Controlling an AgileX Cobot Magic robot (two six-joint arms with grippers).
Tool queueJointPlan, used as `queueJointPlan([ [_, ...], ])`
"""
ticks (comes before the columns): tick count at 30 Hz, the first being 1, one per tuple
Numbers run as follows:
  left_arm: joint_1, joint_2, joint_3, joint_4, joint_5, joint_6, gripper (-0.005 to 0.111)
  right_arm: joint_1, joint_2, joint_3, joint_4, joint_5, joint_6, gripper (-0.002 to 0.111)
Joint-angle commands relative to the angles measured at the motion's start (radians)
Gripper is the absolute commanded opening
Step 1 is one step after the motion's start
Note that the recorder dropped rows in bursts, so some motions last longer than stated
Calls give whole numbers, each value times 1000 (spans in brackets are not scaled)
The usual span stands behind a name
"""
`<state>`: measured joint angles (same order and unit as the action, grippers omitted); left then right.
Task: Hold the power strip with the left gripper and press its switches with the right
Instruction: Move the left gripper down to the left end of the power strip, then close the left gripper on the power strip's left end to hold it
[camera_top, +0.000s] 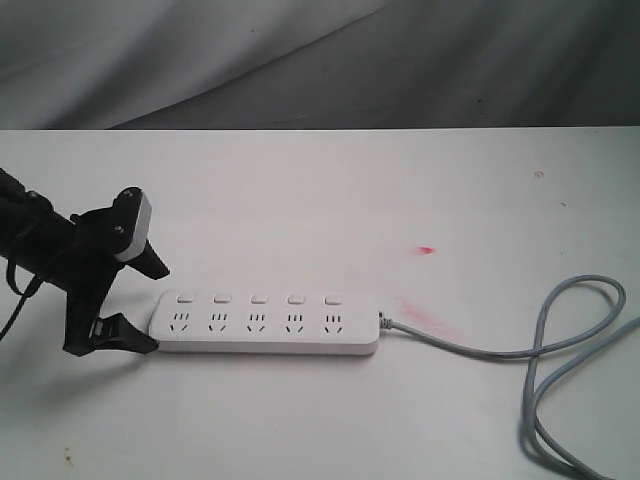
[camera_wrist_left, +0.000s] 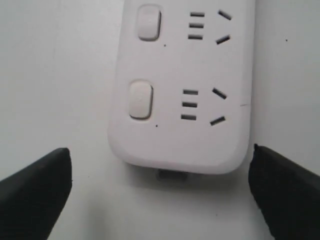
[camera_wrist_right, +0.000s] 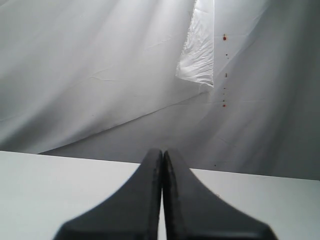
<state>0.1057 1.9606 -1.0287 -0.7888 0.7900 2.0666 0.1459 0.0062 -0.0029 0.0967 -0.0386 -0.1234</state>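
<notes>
A crumpled grey cloth backdrop (camera_top: 300, 60) hangs behind the plain white bench (camera_top: 320, 190). Near the bench's front lies the long flat white plastic power strip (camera_top: 265, 322). It is face up, so its five small square white switches (camera_top: 258, 298) run along the far edge, free to be pushed from above. The black two-fingered left claw (camera_top: 155, 308) stands open astride the strip's rounded cordless end. It has one finger beside each long side, and neither seems to touch yet. Closing there would pin the bar without covering a button. The grey cord (camera_top: 560, 345) leaves the other end and loops away rightward. The black right claw (camera_wrist_right: 162, 155) is closed on nothing and sits outside the exterior view. Shut like this, it makes a blunt pressing tip. Bare bench surrounds the strip, so a descent onto the switches looks unobstructed.
</notes>
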Motion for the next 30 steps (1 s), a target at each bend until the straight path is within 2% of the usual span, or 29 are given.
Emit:
queueJointPlan([
  [1,-43,8,-7,-17,-36,11,89,-6,-6,3,1,-1,0,0],
  [24,-59,19,-7,27,-57,-2,85,-6,-6,3,1,-1,0,0],
  [30,-59,19,-7,42,-50,-53,85,-6,-6,3,1,-1,0,0],
])
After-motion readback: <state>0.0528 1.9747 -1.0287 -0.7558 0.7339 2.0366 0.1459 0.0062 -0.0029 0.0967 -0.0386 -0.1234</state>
